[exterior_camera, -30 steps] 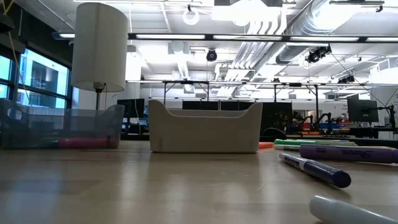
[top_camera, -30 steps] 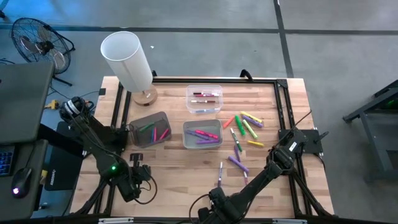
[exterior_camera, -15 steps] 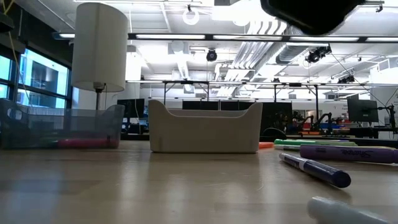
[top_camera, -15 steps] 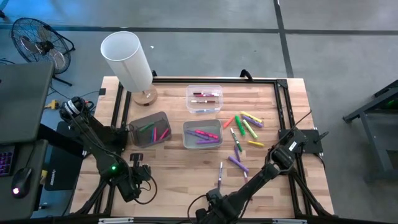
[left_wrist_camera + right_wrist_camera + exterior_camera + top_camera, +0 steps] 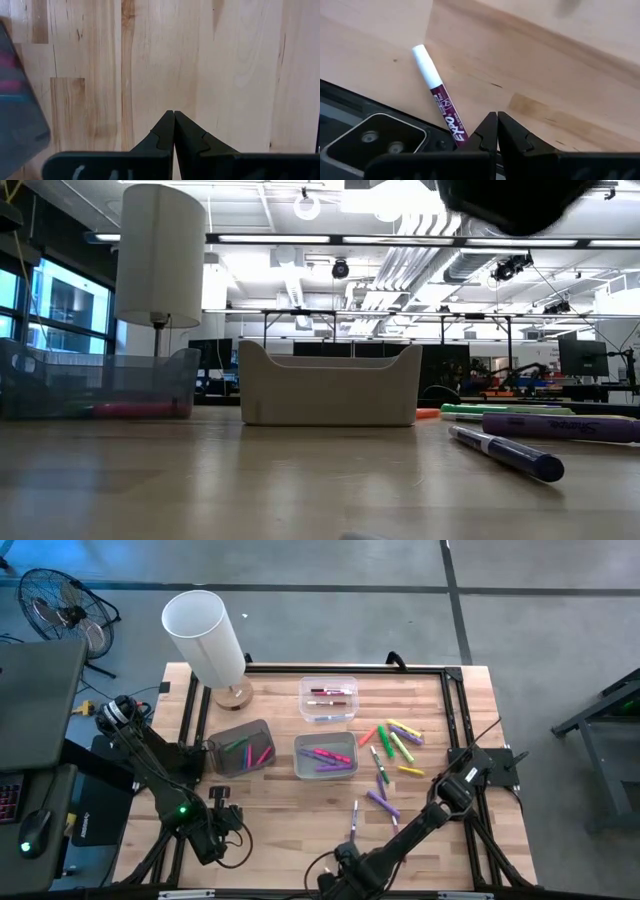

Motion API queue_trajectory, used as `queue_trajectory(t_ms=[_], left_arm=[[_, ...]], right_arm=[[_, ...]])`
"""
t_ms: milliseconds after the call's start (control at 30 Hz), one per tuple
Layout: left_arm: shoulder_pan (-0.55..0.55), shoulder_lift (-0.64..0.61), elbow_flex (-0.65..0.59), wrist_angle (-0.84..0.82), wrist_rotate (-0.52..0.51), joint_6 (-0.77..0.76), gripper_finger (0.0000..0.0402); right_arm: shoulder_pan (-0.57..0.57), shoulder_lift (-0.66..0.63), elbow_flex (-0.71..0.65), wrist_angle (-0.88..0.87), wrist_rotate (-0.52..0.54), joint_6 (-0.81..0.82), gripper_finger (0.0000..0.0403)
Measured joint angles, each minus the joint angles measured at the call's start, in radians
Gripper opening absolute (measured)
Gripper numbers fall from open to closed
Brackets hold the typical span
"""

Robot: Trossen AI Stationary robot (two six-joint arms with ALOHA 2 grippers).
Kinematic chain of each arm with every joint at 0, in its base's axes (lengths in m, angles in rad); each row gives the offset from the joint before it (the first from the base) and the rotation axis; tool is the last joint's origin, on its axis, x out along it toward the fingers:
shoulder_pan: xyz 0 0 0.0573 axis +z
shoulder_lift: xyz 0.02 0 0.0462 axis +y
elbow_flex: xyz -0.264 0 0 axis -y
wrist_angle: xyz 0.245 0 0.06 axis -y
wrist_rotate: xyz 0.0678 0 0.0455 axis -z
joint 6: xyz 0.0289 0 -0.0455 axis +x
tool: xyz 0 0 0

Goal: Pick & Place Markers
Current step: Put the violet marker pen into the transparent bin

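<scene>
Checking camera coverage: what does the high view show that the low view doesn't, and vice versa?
High view only: the left arm and most of the right arm, the left gripper and right gripper at the table's near edge, both shut, the clear bin with markers inside, and the contents of the two grey bins.
Low view only: the room behind the table, with ceiling lights and benches.
Both: the white lamp, the beige-grey bin, the dark bin and loose markers on the wood table.
</scene>
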Motion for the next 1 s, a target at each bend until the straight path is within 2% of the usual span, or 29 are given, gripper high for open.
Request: queue_trajectory(t_ms=[167, 467, 633, 767, 900, 1000], left_arm=[[0.0, 0.0, 0.0, 0.003, 0.0, 0.0, 0.0], [0.0, 0.0, 0.0, 0.015, -0.024, -0.003, 0.0], [0.001, 0.0, 0.0, 0.023, -0.035, -0.004, 0.0], [0.001, 0.0, 0.0, 0.039, -0.045, -0.004, 0.0], [0.001, 0.0, 0.0, 0.055, -0.062, -0.007, 0.0], [0.001, 0.0, 0.0, 0.077, -0.071, -0.008, 0.0]], right_arm=[[0.0, -0.036, 0.002, -0.058, 0.017, -0.003, 0.0001], [0.013, -0.07, 0.002, -0.101, 0.028, -0.112, 0.0004], [0.018, -0.072, 0.002, -0.116, 0.031, -0.134, 0.0046], [0.019, -0.072, 0.002, -0.11, -0.021, -0.149, 0.0096], [0.019, -0.072, 0.002, -0.034, -0.087, -0.269, 0.0131], [0.024, -0.072, 0.002, 0.05, -0.086, -0.364, 0.0137]])
